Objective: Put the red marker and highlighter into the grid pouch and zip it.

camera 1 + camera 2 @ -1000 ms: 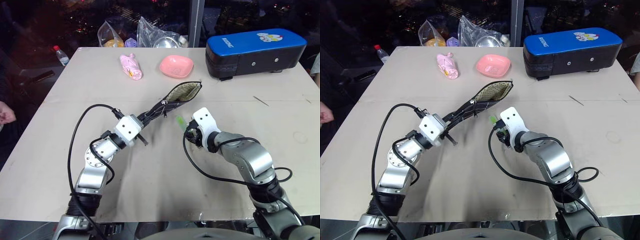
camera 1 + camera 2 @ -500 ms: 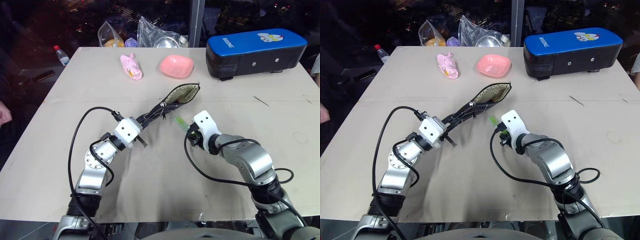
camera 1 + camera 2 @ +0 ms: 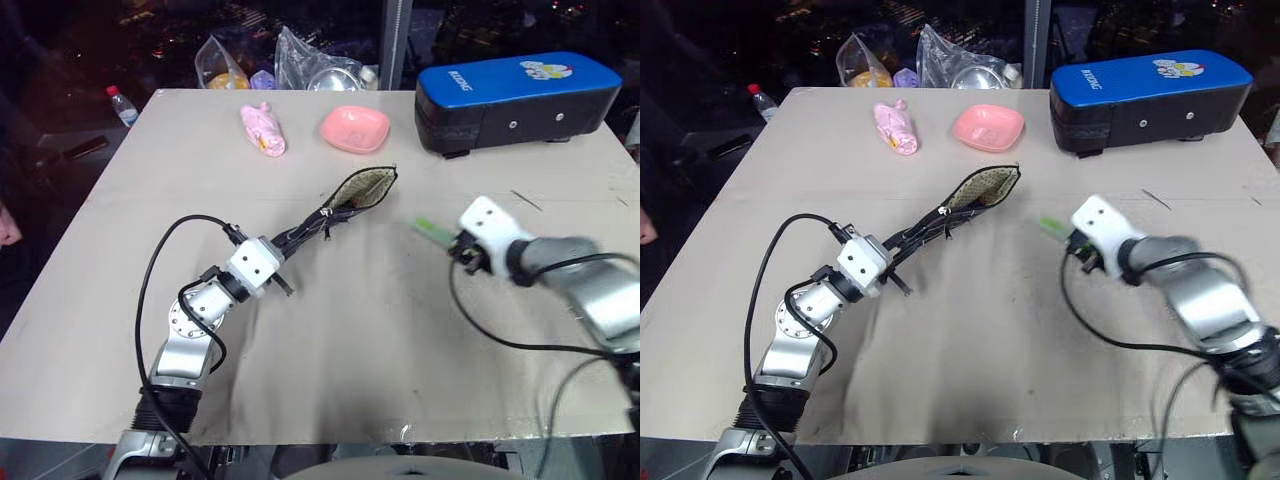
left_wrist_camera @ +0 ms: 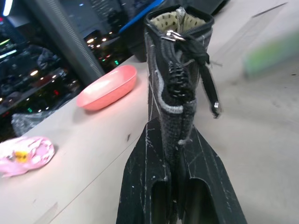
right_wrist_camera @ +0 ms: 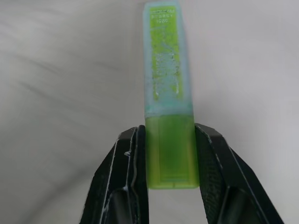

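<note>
The grid pouch (image 3: 345,200) is held up off the table at a slant, its mouth open and showing beige lining (image 4: 180,18). My left gripper (image 4: 175,172) is shut on the pouch's lower end, also seen from above (image 3: 283,248). The lime-green highlighter (image 5: 166,70) sticks out from between the fingers of my right gripper (image 5: 170,158), pale barrel forward. In the head views the highlighter (image 3: 432,229) hangs over the table to the right of the pouch's mouth, clear of it. The red marker is hidden.
A blue-and-black case (image 3: 515,95) stands at the back right. A pink bowl (image 3: 355,130) and a pink wrapped item (image 3: 262,130) lie behind the pouch, with plastic bags (image 3: 300,65) and a bottle (image 3: 122,108) at the far edge. A person's hand (image 3: 8,225) shows at the left.
My right gripper has swung to the right and up with the highlighter, away from the pouch's mouth. The left gripper still holds the pouch in the same place.
</note>
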`<action>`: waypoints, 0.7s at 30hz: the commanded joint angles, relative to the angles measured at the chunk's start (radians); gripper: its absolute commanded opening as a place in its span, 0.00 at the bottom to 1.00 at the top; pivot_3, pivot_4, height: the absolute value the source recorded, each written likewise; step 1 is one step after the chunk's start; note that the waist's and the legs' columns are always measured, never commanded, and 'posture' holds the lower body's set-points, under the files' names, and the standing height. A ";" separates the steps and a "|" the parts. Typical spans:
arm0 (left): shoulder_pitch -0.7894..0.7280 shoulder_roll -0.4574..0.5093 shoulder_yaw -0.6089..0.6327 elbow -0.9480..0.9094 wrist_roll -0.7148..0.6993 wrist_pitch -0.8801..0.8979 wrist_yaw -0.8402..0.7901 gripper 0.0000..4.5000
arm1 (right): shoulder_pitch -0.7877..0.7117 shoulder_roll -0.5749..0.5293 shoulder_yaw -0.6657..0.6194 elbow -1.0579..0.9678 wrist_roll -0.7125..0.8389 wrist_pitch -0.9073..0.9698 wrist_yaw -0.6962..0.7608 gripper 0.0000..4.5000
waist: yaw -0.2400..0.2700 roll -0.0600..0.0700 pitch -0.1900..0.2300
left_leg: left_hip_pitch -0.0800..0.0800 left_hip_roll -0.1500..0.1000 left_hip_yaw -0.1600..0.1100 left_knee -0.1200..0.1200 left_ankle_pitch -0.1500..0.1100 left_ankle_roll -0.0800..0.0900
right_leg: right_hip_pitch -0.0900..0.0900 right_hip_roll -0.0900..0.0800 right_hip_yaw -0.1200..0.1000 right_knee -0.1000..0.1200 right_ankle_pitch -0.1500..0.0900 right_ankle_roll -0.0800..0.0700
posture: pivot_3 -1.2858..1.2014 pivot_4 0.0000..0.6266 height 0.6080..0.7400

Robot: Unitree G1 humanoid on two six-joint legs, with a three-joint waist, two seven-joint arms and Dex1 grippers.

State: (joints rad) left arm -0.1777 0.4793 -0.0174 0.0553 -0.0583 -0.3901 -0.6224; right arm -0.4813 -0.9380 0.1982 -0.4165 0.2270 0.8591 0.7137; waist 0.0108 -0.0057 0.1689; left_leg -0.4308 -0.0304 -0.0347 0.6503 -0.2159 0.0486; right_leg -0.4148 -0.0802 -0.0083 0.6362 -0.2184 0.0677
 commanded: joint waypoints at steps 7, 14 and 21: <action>-0.049 0.004 -0.043 -0.027 0.004 -0.030 -0.043 0.00 | -0.138 -0.121 -0.024 0.169 -0.187 -0.620 0.230 0.17 | -0.022 0.000 0.000 | 0.001 0.005 0.001 -0.001 0.000 0.000 | 0.000 0.005 0.001 0.000 0.000 -0.001 | 0.52 0.24 0.89; -0.083 -0.004 -0.073 -0.055 0.013 -0.003 -0.049 0.00 | -0.259 -0.040 0.077 0.255 -0.338 -0.807 0.275 0.17 | -0.018 0.000 0.001 | 0.000 0.004 0.002 0.000 0.000 0.000 | 0.000 0.003 0.002 0.000 0.000 -0.001 | 0.52 0.24 0.89; -0.091 -0.010 -0.089 -0.094 0.015 0.022 -0.052 0.00 | -0.332 0.020 0.148 0.325 -0.437 -0.936 0.326 0.17 | -0.012 0.000 0.001 | 0.000 0.004 0.002 0.000 0.000 0.000 | -0.001 0.002 0.002 0.000 0.000 -0.001 | 0.52 0.24 0.89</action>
State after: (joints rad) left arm -0.2567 0.4724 -0.1040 0.0157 -0.0405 -0.3669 -0.6738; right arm -0.7823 -0.9241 0.3477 -0.0916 -0.1877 -0.0331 1.0303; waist -0.0010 -0.0060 0.1695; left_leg -0.4310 -0.0269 -0.0332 0.6505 -0.2159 0.0481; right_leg -0.4154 -0.0777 -0.0066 0.6363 -0.2181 0.0669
